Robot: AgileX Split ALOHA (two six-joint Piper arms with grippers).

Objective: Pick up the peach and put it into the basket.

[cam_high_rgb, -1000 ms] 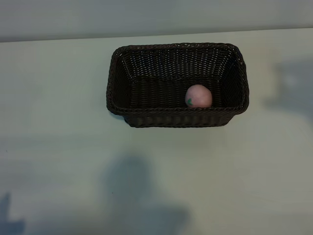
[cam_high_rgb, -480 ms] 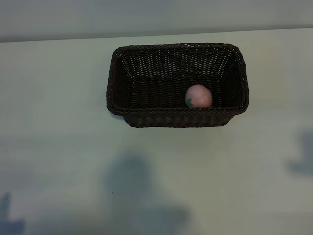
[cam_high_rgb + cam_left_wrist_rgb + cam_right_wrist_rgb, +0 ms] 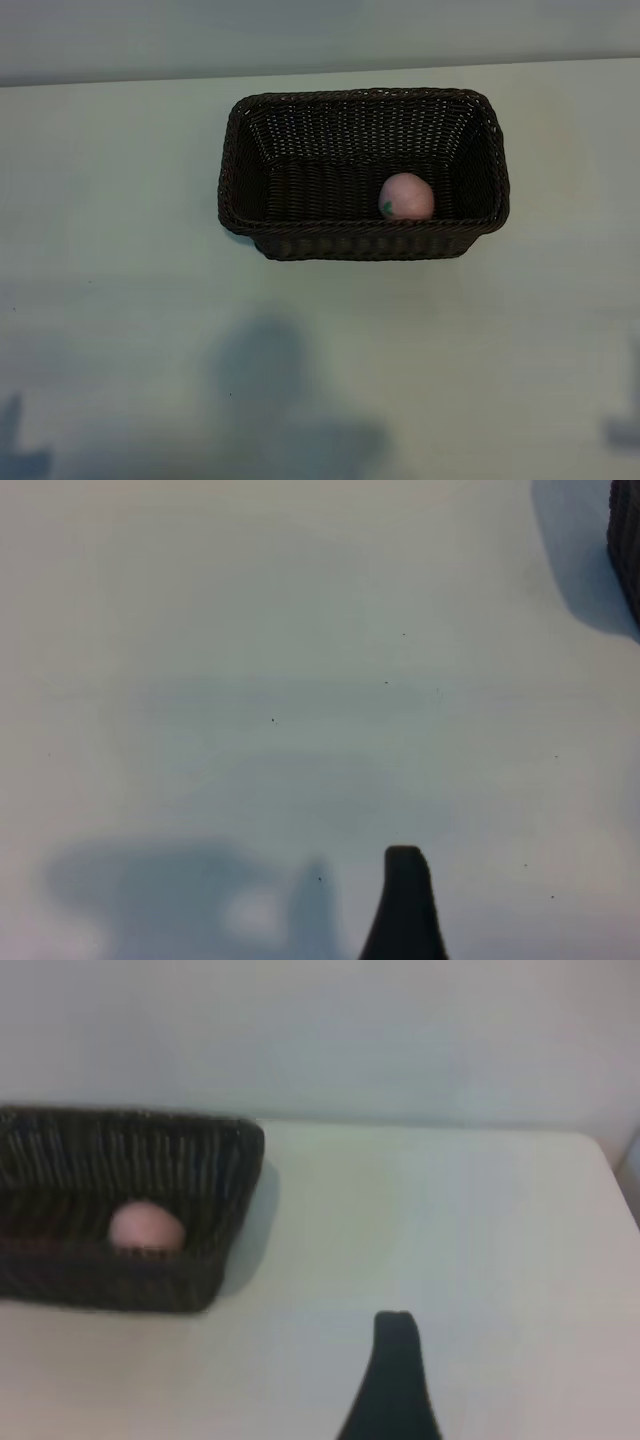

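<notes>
The pale-pink peach (image 3: 406, 196) lies inside the dark brown wicker basket (image 3: 365, 243), against its near wall toward the right. The right wrist view shows the same peach (image 3: 146, 1228) behind the basket's wall (image 3: 120, 1280), well away from that arm. Of my right gripper only one dark fingertip (image 3: 396, 1335) shows, above bare table, with nothing beside it. Of my left gripper also just one fingertip (image 3: 404, 875) shows, over bare table, with a corner of the basket (image 3: 627, 530) far off. Neither arm appears in the exterior view. Both grippers are open and hold nothing.
The pale table (image 3: 120, 300) runs to a far edge (image 3: 120, 82) behind the basket. Soft arm shadows lie on its near part (image 3: 270, 400) and at the near right corner (image 3: 625, 432). A wall rises behind the table (image 3: 400, 1040).
The right arm's shadow has slid from beside the basket's right end down to the near right corner of the table. Peach and basket have not moved.
</notes>
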